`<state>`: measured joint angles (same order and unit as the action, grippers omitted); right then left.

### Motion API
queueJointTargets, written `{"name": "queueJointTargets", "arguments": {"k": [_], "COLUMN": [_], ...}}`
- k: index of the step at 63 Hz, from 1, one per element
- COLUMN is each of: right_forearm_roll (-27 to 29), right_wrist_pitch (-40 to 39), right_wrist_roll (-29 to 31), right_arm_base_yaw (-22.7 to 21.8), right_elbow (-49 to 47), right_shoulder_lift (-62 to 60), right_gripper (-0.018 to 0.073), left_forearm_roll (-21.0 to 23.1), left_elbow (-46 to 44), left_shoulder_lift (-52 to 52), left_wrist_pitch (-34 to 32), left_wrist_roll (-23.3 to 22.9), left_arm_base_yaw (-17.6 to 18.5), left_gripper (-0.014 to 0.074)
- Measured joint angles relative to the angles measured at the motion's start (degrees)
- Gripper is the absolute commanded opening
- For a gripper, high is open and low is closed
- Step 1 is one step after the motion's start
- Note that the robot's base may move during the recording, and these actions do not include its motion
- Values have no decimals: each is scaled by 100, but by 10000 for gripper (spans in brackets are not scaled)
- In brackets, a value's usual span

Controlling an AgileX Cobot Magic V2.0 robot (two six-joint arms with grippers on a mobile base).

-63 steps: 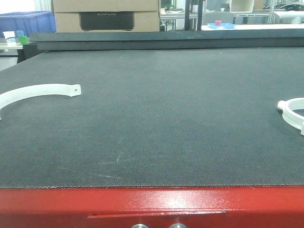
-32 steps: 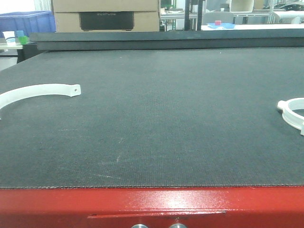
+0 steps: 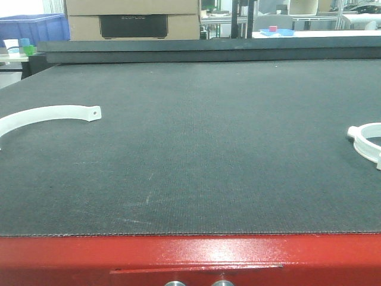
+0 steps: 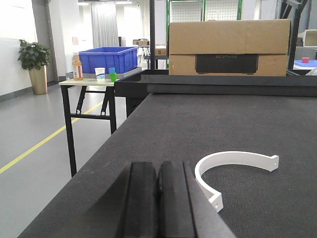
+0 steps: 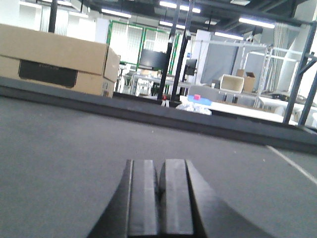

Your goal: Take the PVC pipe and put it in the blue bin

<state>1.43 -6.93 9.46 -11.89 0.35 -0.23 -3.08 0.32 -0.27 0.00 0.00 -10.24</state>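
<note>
The left gripper (image 4: 157, 176) has its black fingers pressed together on nothing; the right gripper (image 5: 159, 176) is likewise closed and empty. The PVC pipe (image 4: 233, 155), a white half-ring with a small hole near its tip, lies flat on the dark mat (image 3: 208, 155). It is right of centre in the lower half of the left wrist view, just beyond those fingertips, and at the left edge of the front view (image 3: 50, 112).

It looks light, stiff and smooth, so likely to skid. Pinching across the thin band at mid-arc seems best.

Both arms appear low, pointing level over the mat. A second white ring (image 3: 357, 140) sits at the front view's right edge. The blue bin (image 4: 106, 59) stands on a side table (image 4: 94, 82) in the upper left of the left wrist view.
</note>
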Motion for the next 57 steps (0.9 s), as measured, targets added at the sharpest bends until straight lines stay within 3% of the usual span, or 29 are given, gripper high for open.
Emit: {"name": "queueJointTargets", "arguments": {"k": [13,20,26,36,45,57], "right_forearm_roll": [83,752,1211,1377,1412,1434], "right_wrist_pitch": [-784,-853,-294,791,1414,3158], "right_wrist_roll": [0,-51,-90,-116,-116,-116], "right_arm_base_yaw": [0,0,0,0,0,0], "right_elbow": [0,-15,-274,-1044,-1669,-2622], "right_shoulder_lift": [0,0,0,0,324,1284], "right_gripper": [-168,-168,-168,-168,-168,-168], "left_forearm_roll": [0,117,308,349,-46,-314], "left_elbow": [0,0,0,-196,-721,-1443], "left_shoulder_lift": [0,0,0,0,0,120], "left_wrist_pitch": [-124,-228,-240,-240,143,769], "left_wrist_roll": [0,0,0,0,0,0], "left_arm_base_yaw": [0,0,0,0,0,0], "left_gripper": [-111,-111,-111,-111,-111,-111]}}
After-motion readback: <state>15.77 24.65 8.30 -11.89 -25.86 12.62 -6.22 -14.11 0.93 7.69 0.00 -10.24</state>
